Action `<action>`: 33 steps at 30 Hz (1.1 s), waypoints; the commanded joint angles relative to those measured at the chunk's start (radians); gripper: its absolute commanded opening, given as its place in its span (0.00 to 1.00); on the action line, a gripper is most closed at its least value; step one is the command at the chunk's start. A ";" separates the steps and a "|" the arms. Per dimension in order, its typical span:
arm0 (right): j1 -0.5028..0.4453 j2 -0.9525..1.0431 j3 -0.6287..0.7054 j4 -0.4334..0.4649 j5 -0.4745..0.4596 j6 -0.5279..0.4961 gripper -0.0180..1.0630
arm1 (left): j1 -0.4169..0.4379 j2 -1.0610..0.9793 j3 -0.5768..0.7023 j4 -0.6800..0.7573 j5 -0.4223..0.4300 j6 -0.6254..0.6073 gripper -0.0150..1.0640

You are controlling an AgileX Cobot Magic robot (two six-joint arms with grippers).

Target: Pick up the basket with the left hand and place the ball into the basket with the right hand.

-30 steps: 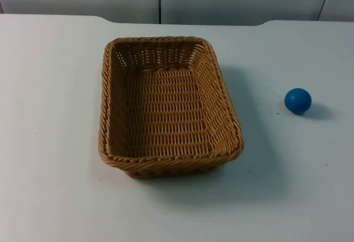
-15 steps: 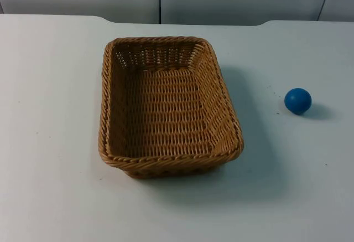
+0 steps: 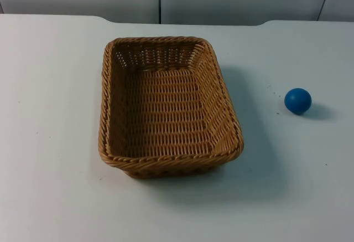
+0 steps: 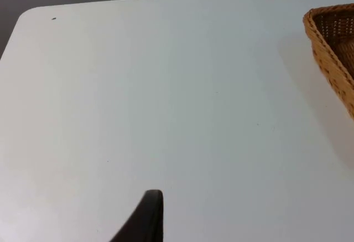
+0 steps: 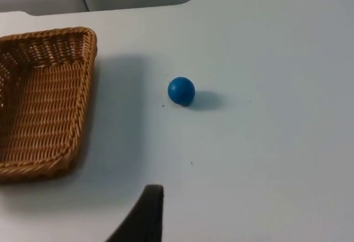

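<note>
A rectangular wicker basket (image 3: 168,106) sits at the centre of the top view on the white table (image 3: 50,186). A blue ball (image 3: 297,101) lies well apart at the right. Both arms wait; whether the left gripper (image 4: 145,220) and right gripper (image 5: 145,215) are wide or narrow cannot be told.

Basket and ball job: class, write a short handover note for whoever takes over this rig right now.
Left tool: waiting above bare table, left of the basket; one fingertip in view.
Right tool: waiting back from the ball; one fingertip in view.
Basket sits empty on the table. Blue ball lies on the table to its right, apart from it.
Done: nothing.
Left: lift the basket with the left tool, then put the ball in with the right.
</note>
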State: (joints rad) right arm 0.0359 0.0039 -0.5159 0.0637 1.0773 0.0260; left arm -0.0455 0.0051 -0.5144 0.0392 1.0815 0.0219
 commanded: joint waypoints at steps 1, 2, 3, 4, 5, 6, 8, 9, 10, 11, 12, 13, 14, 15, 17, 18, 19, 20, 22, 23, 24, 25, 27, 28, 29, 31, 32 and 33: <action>0.031 -0.004 -0.009 -0.002 -0.007 0.001 0.95 | -0.007 -0.005 -0.009 0.004 -0.013 -0.004 0.99; 0.052 -0.004 -0.025 -0.004 -0.007 0.001 0.95 | -0.007 -0.005 -0.021 -0.007 -0.025 -0.003 0.99; 0.072 -0.004 -0.047 -0.006 -0.007 0.005 0.95 | -0.007 -0.005 -0.042 -0.013 -0.042 0.004 0.99; 0.085 -0.004 -0.059 -0.006 -0.005 0.019 0.95 | -0.007 -0.001 -0.068 -0.015 -0.067 0.011 0.99; 0.085 -0.004 -0.059 -0.006 -0.005 0.019 0.95 | -0.007 -0.001 -0.068 -0.015 -0.067 0.011 0.99; 0.132 0.030 -0.095 -0.009 -0.005 0.060 0.95 | -0.007 0.027 -0.092 -0.020 -0.092 0.032 0.99; 0.189 0.095 -0.155 -0.027 0.000 0.056 0.95 | -0.007 0.094 -0.147 -0.052 -0.134 0.102 0.99; 0.218 0.134 -0.181 -0.064 0.005 0.075 0.95 | -0.007 0.139 -0.171 -0.052 -0.149 0.101 0.99; 0.218 0.134 -0.181 -0.064 0.005 0.075 0.95 | -0.007 0.139 -0.171 -0.052 -0.149 0.101 0.99; 0.243 0.165 -0.209 -0.118 0.016 0.117 0.95 | -0.007 0.192 -0.192 -0.039 -0.149 0.073 0.99; 0.259 0.199 -0.228 -0.168 0.034 0.147 0.95 | -0.007 0.239 -0.200 -0.039 -0.166 0.043 0.99; 0.276 0.225 -0.235 -0.203 0.044 0.154 0.95 | -0.007 0.303 -0.198 -0.039 -0.181 0.022 0.99; 0.286 0.241 -0.235 -0.231 0.044 0.164 0.95 | -0.007 0.373 -0.192 -0.051 -0.205 0.022 0.99; 0.286 0.241 -0.235 -0.231 0.044 0.164 0.95 | -0.007 0.373 -0.192 -0.051 -0.205 0.022 0.99; 0.293 0.257 -0.231 -0.293 0.035 0.211 0.95 | -0.009 0.499 -0.171 -0.089 -0.313 0.024 0.99; 0.293 0.259 -0.231 -0.327 0.032 0.229 0.95 | -0.009 0.566 -0.169 -0.114 -0.392 0.032 0.99; 0.293 0.261 -0.231 -0.377 0.038 0.263 0.95 | -0.009 0.638 -0.169 -0.146 -0.474 0.034 0.99; 0.293 0.263 -0.231 -0.418 0.051 0.293 0.95 | -0.009 0.711 -0.169 -0.198 -0.550 0.043 0.99; 0.293 0.263 -0.231 -0.445 0.062 0.298 0.95 | -0.009 0.773 -0.169 -0.264 -0.599 0.077 0.99; 0.293 0.263 -0.231 -0.460 0.069 0.298 0.95 | -0.009 0.850 -0.173 -0.336 -0.641 0.138 0.98; 0.293 0.263 -0.231 -0.469 0.073 0.298 0.95 | -0.009 0.923 -0.175 -0.451 -0.667 0.223 0.98; 0.293 0.265 -0.231 -0.477 0.075 0.300 0.95 | -0.021 1.014 -0.189 -0.613 -0.693 0.340 0.98; 0.293 0.265 -0.231 -0.477 0.075 0.303 0.95 | -0.036 1.080 -0.200 -0.677 -0.712 0.397 0.98; 0.293 0.267 -0.231 -0.477 0.077 0.305 0.95 | -0.057 1.142 -0.211 -0.723 -0.739 0.424 0.98; 0.293 0.272 -0.231 -0.477 0.081 0.307 0.95 | -0.079 1.191 -0.226 -0.735 -0.763 0.426 0.98; 0.293 0.277 -0.231 -0.477 0.083 0.307 0.95 | -0.113 1.248 -0.245 -0.735 -0.793 0.430 0.98; 0.293 0.281 -0.231 -0.477 0.083 0.307 0.95 | -0.148 1.303 -0.264 -0.735 -0.819 0.430 0.98; 0.293 0.287 -0.231 -0.477 0.081 0.309 0.95 | -0.182 1.359 -0.291 -0.735 -0.838 0.430 0.98</action>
State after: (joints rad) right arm 0.3265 0.2785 -0.7411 -0.4017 1.1585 0.3292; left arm -0.1780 1.2861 -0.7680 -0.6633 0.2986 0.4366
